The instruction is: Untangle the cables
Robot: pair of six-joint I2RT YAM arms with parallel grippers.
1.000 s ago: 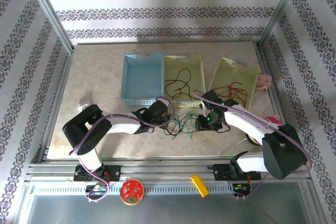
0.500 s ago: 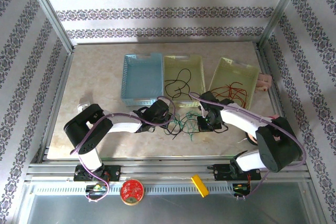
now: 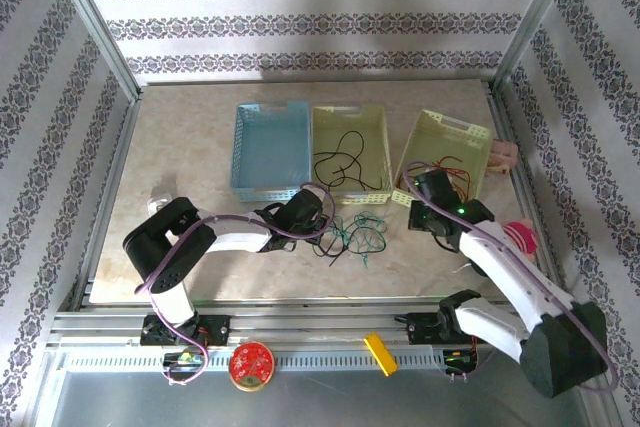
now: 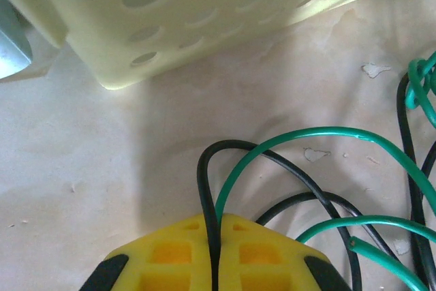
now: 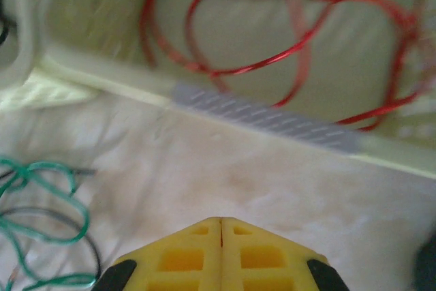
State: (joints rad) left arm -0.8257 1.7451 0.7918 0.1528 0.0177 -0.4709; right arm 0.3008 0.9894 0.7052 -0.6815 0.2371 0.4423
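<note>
The tangled cables, green and black (image 3: 355, 235), lie on the table in front of the middle yellow basket. My left gripper (image 3: 318, 219) is at the clump's left edge. In the left wrist view it (image 4: 218, 224) is shut on a black cable (image 4: 203, 175), which loops out beside a green cable (image 4: 327, 131). My right gripper (image 3: 420, 197) hovers at the near rim of the right yellow basket (image 3: 470, 129). Seen from the right wrist, it (image 5: 221, 221) is shut with nothing showing between its pads. Red cables (image 5: 225, 69) lie in that basket, and green strands (image 5: 48, 189) are at the left.
A blue basket (image 3: 270, 112) stands at the back left. The middle yellow basket (image 3: 350, 113) holds a loose black cable (image 3: 340, 162). Its corner (image 4: 204, 11) is close ahead of my left gripper. A pink object (image 3: 520, 237) sits at the table's right edge.
My right gripper shut at the clump, then drew back to the right to the near rim of the right yellow basket. The left gripper has kept its hold and place.
</note>
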